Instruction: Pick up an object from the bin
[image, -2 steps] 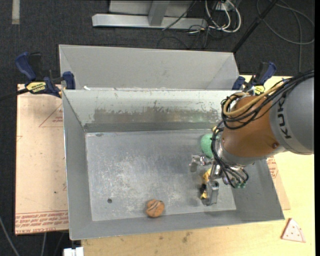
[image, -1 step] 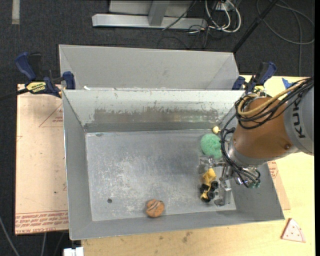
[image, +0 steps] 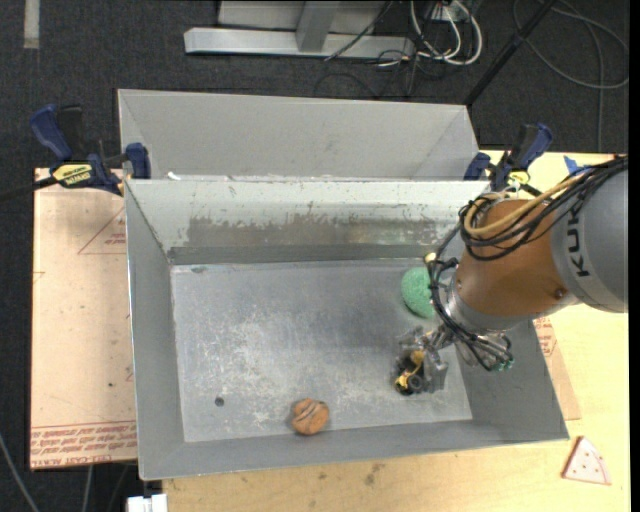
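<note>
Two loose things lie in the grey bin (image: 250, 320). The arm (image: 520, 265) reaches in from the right, half hiding a green lump (image: 413, 290), maybe a ball. The gripper (image: 418, 372) is low just in front of it; open or closed, I cannot tell. A small brown ball (image: 310, 417) lies well apart, by the front wall.

A rounded grey arm (image: 608, 235), marked with black letters "KU", is capped by an orange-brown cover (image: 512, 272) looped with yellow and black cables (image: 497, 214) and ended by a small dark gripper (image: 421, 370).
</note>
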